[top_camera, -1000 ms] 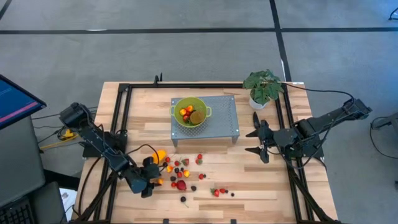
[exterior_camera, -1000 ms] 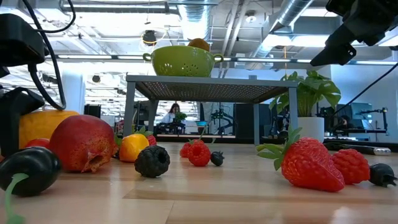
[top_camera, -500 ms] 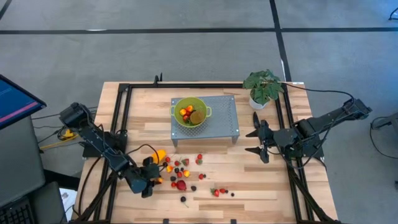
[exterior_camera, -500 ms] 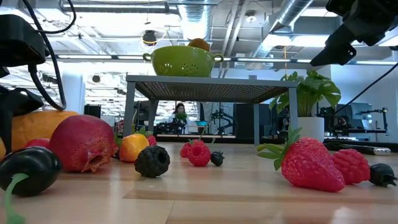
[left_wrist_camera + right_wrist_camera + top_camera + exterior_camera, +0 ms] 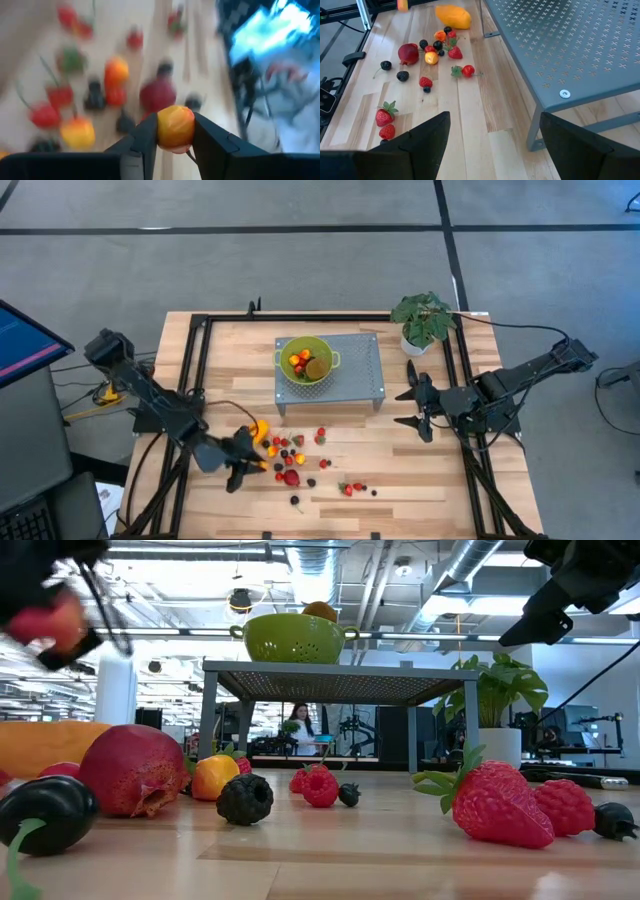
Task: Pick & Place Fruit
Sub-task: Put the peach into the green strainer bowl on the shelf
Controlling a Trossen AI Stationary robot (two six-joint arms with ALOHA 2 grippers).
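Your left gripper (image 5: 175, 145): jaws clamped on small orange-red fruit (image 5: 175, 127), lifted above scattered berries (image 5: 300, 455), front-left of grey rack (image 5: 355, 370). Green colander (image 5: 305, 360) sits atop rack, up and right of fruit. Left arm nearer. Right gripper (image 5: 415, 408): jaws wide, waiting right of rack.

Pale planked wood table (image 5: 470, 125), matt. Grey perforated metal stand (image 5: 580, 55), dull sheen. Glossy green colander (image 5: 295, 637). Smooth, waxy orange-yellow small fruit (image 5: 175, 127) between matt black plastic fingers (image 5: 212, 147). Bumpy strawberry (image 5: 497, 803); knobbly blackberry (image 5: 245, 799).
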